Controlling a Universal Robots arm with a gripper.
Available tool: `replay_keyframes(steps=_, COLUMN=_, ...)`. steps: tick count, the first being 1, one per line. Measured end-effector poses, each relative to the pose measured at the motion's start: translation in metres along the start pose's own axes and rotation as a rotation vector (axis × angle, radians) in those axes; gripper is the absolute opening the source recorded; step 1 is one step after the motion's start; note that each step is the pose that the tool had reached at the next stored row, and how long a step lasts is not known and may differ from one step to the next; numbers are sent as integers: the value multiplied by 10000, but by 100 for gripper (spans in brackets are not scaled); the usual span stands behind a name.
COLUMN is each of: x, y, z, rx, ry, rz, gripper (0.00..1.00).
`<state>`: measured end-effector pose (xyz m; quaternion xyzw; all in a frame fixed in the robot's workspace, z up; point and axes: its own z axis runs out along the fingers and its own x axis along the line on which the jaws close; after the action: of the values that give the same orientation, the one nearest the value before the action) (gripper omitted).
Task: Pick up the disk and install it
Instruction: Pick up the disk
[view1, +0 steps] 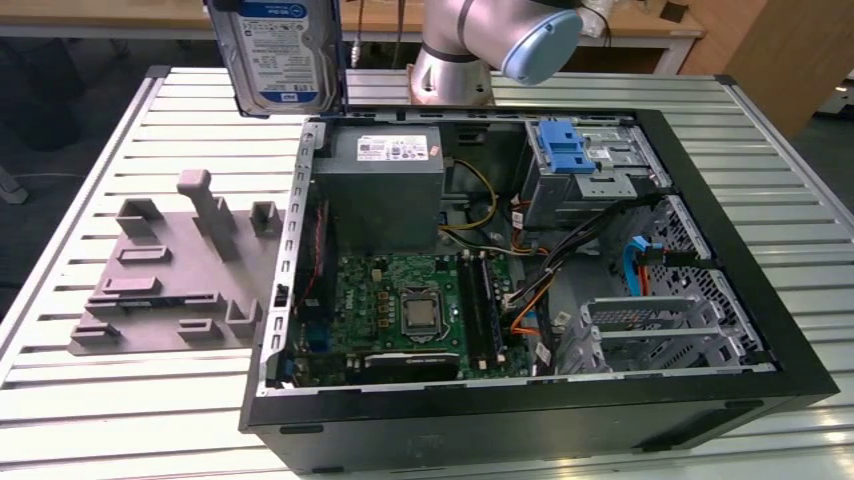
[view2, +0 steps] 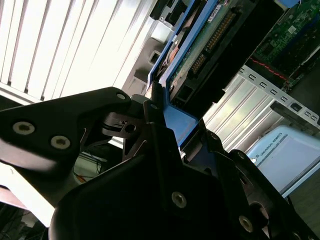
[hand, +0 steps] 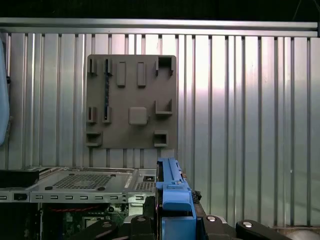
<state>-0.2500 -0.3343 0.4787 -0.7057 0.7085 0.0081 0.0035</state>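
Note:
The disk (view1: 280, 55), a silver drive with a white-and-blue label and a blue carrier frame, hangs upright in the air above the back of the table, just off the open computer case's far corner on the exterior view's left. In the second wrist view my gripper (view2: 165, 115) is shut on the blue frame of the disk (view2: 200, 45), whose green circuit-board side faces the camera. The first wrist view has the disk's blue frame edge (hand: 172, 192) standing between the black fingers (hand: 140, 225) of my gripper (hand: 172, 222).
An open computer case (view1: 534, 410) lies on the slatted metal table (view1: 134, 420), with a motherboard (view1: 414, 310), a grey metal box (view1: 380, 190) and a drive cage with a blue latch (view1: 577, 150). A grey holder fixture (view1: 174, 270) (hand: 131, 100) sits beside the case.

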Motion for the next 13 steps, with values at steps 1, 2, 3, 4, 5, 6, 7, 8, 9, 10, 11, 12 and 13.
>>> replay_keyframes(steps=1, x=0, y=-6, z=0, rx=0, ry=0, rz=0, gripper=36)
replay_keyframes(steps=2, x=0, y=-12, z=0, rx=0, ry=0, rz=1, gripper=36)
replay_keyframes(steps=3, x=0, y=-18, z=0, rx=0, ry=0, rz=0, gripper=36)
replay_keyframes(steps=4, x=0, y=-24, z=0, rx=0, ry=-1, rz=1, gripper=36)
replay_keyframes(steps=5, x=0, y=-30, z=0, rx=0, ry=0, rz=0, gripper=36)
replay_keyframes(steps=6, x=0, y=-37, z=0, rx=0, ry=0, rz=0, gripper=36)
replay_keyframes(steps=7, x=0, y=-43, z=0, rx=0, ry=0, rz=0, gripper=36)
replay_keyframes(steps=8, x=0, y=-49, z=-1, rx=0, ry=0, rz=0, gripper=36)
replay_keyframes(steps=9, x=0, y=-56, z=0, rx=0, ry=0, rz=1, gripper=36)
replay_keyframes(steps=10, x=0, y=-62, z=0, rx=0, ry=0, rz=0, gripper=36)
replay_keyframes(steps=11, x=0, y=-68, z=0, rx=0, ry=0, rz=0, gripper=36)
replay_keyframes(steps=12, x=0, y=-74, z=-1, rx=0, ry=0, rz=1, gripper=36)
replay_keyframes(steps=13, x=0, y=-80, z=0, rx=0, ry=0, rz=1, gripper=36)
